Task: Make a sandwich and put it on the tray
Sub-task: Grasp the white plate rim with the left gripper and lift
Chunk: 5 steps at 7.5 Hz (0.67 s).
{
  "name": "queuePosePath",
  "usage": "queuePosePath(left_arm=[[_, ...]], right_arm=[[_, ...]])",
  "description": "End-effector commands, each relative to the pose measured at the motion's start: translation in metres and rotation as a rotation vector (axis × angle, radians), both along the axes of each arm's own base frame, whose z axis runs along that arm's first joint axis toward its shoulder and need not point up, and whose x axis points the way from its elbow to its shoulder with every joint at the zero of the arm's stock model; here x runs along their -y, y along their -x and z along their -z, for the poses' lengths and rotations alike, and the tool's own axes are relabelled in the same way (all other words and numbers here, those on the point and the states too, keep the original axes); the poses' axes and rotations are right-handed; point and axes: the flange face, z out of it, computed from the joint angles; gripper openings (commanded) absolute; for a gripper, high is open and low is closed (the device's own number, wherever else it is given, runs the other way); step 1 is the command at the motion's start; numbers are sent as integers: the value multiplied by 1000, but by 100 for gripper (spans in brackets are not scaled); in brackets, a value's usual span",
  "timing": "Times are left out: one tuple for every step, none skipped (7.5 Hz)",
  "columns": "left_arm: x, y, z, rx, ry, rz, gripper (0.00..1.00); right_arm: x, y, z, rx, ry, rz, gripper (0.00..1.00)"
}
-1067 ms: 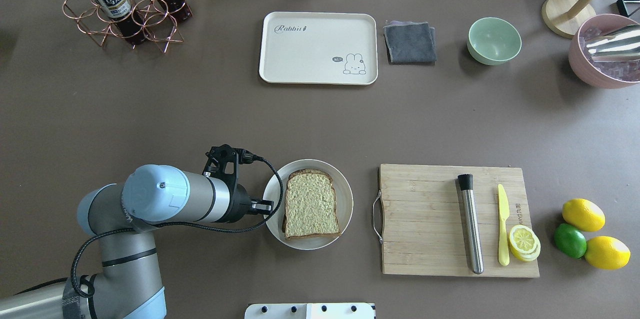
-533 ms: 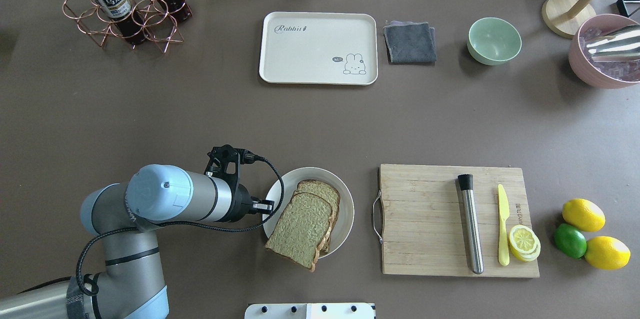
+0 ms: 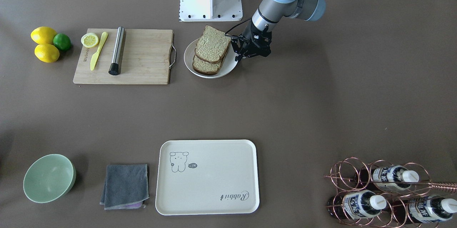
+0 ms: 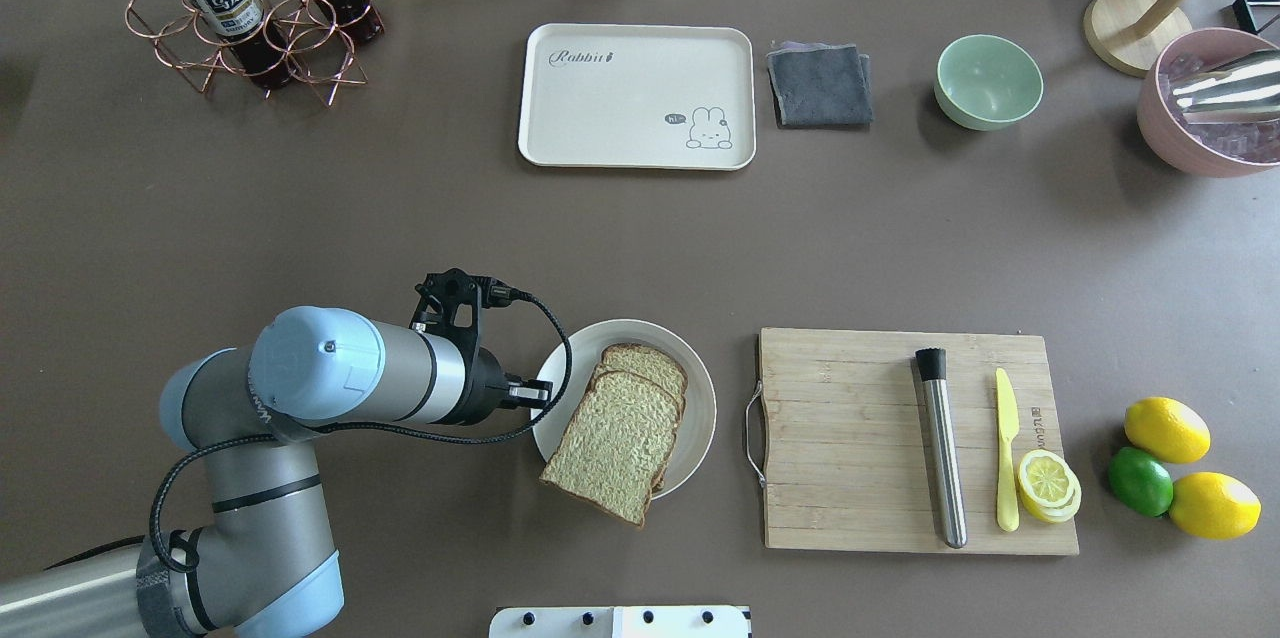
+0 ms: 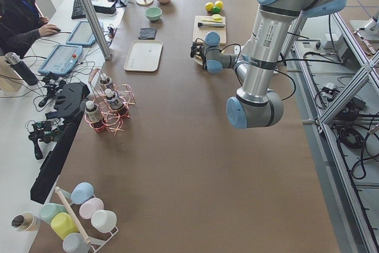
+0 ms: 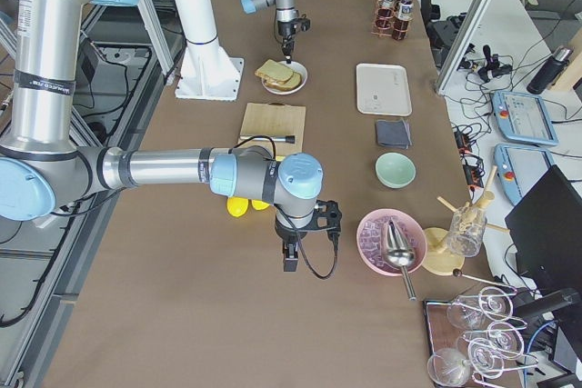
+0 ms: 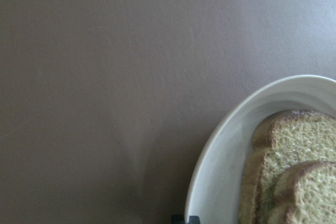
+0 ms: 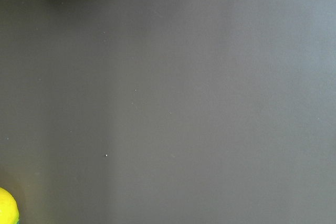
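The sandwich is a loose stack of speckled brown bread slices on a round white plate. Its top slice lies askew and overhangs the rim nearest the robot. No egg shows between the slices. My left gripper is at the plate's left rim, apparently shut on it. The cream tray lies bare across the table. My right gripper hangs low over bare table near a pink bowl; I cannot tell whether it is open or shut.
Right of the plate lies a wooden cutting board with a steel muddler, yellow knife and lemon slices. Lemons and a lime sit beyond. Grey cloth, green bowl and bottle rack line the far side.
The plate has shifted with my left gripper at its rim. The top bread slice has slid off the stack toward the robot's side and now overhangs the plate.
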Motion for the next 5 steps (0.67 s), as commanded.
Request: queuePosePath(left_arm=[[45, 36, 9, -29, 28, -35, 0], [64, 48, 14, -35, 28, -7, 0], [80, 58, 23, -35, 49, -9, 0], [107, 70, 50, -4, 101, -11, 0], [135, 76, 72, 25, 133, 16, 0]], right_arm=[[0, 0, -11, 1, 19, 1, 100], [0, 0, -13, -1, 22, 0, 100], [-1, 0, -14, -2, 25, 0, 100], [-1, 0, -15, -2, 26, 0, 100], [-2, -1, -19, -3, 35, 1, 100]])
